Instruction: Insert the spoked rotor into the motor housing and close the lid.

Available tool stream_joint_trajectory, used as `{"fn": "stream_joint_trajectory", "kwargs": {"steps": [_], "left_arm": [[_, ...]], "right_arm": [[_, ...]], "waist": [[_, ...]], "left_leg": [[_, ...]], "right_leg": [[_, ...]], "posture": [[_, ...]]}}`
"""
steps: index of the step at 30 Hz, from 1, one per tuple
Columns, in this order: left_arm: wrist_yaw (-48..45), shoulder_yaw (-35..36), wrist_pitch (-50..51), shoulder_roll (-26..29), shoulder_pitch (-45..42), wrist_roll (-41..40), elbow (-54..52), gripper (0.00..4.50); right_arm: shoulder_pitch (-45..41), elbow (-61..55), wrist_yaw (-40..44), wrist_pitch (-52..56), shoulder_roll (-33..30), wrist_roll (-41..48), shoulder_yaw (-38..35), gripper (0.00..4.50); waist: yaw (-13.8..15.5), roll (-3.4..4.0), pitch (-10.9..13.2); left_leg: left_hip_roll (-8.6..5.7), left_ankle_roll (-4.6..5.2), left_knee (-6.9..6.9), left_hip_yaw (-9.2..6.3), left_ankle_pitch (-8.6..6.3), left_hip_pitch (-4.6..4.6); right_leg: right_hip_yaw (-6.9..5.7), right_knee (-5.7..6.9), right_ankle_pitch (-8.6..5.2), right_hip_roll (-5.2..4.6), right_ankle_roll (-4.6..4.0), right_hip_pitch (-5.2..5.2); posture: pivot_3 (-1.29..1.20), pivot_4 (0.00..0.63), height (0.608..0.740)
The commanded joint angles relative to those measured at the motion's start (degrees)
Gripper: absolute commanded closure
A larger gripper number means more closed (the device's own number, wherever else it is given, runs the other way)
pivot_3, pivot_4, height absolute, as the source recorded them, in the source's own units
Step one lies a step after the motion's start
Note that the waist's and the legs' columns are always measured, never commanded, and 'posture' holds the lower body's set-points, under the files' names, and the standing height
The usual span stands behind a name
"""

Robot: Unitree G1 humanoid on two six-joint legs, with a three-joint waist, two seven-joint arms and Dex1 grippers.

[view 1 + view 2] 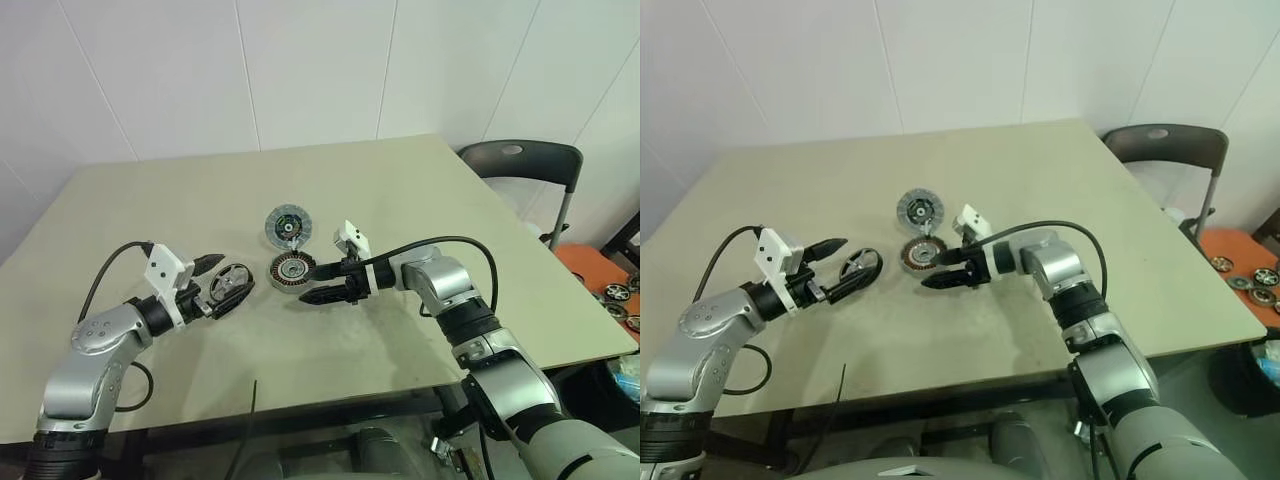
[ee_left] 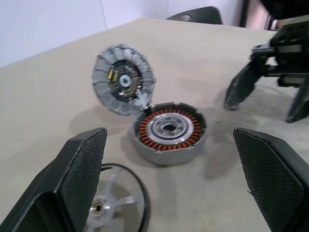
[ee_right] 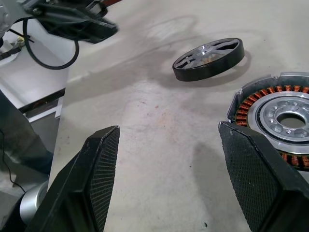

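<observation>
The spoked rotor (image 1: 238, 282), a thin black ring with pale spokes, sits slightly tilted on the table between the fingers of my open left gripper (image 1: 226, 280), and nothing grips it. Just to its right stands the motor housing (image 1: 292, 270), its copper windings showing around a pale hub (image 2: 169, 128). The grey lid (image 1: 288, 227) stands tilted open at the housing's far rim. My right gripper (image 1: 319, 283) is open and empty, its fingertips close to the housing's right side.
The tan table (image 1: 420, 200) is bare around the parts. A dark chair (image 1: 520, 165) stands off the far right corner. Small wheels lie on an orange mat (image 1: 605, 285) on the floor at the right. Cables trail from both wrists.
</observation>
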Motion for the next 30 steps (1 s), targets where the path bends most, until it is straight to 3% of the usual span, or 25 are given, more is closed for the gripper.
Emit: {"fn": "stream_joint_trajectory", "kwargs": {"steps": [1,17,23,30], "left_arm": [[0.03,3.07,-0.11,1.5,0.26,-1.1,-2.26,0.04],[1.9,10.21,1.16,4.13,5.07,-2.86,-7.25,0.04],[2.68,10.04,1.24,4.02,6.12,-3.06,-8.21,0.04],[1.88,7.43,0.53,3.8,4.36,-2.65,-6.69,0.04]], "right_arm": [[-1.08,-2.41,-0.39,-0.58,1.11,0.7,-0.4,1.06],[-5.93,4.91,1.64,-4.65,4.67,-1.04,0.3,1.06],[-10.07,11.21,0.79,-5.2,5.35,0.22,-3.73,1.06],[-7.76,7.04,2.17,-3.37,2.45,-0.36,-3.31,1.06]], "waist": [[0.06,0.0,0.0],[-0.03,0.01,0.0],[0.0,0.02,0.01],[0.01,0.01,0.01]], "left_leg": [[0.0,0.0,0.0,0.0,0.0,0.01],[0.0,0.0,-0.01,0.0,0.0,0.04],[0.0,-0.01,0.0,-0.01,0.0,0.03],[0.0,0.0,-0.01,-0.01,0.0,0.02]], "right_leg": [[0.0,0.0,0.0,0.0,0.0,0.0],[0.0,-0.04,-0.03,-0.01,-0.05,-0.03],[-0.01,-0.01,-0.04,-0.01,-0.08,-0.03],[-0.01,-0.06,-0.04,-0.01,-0.07,-0.03]], "posture": [[0.0,0.0,0.74],[0.0,0.0,0.74],[0.0,0.0,0.74],[0.0,0.0,0.74]]}}
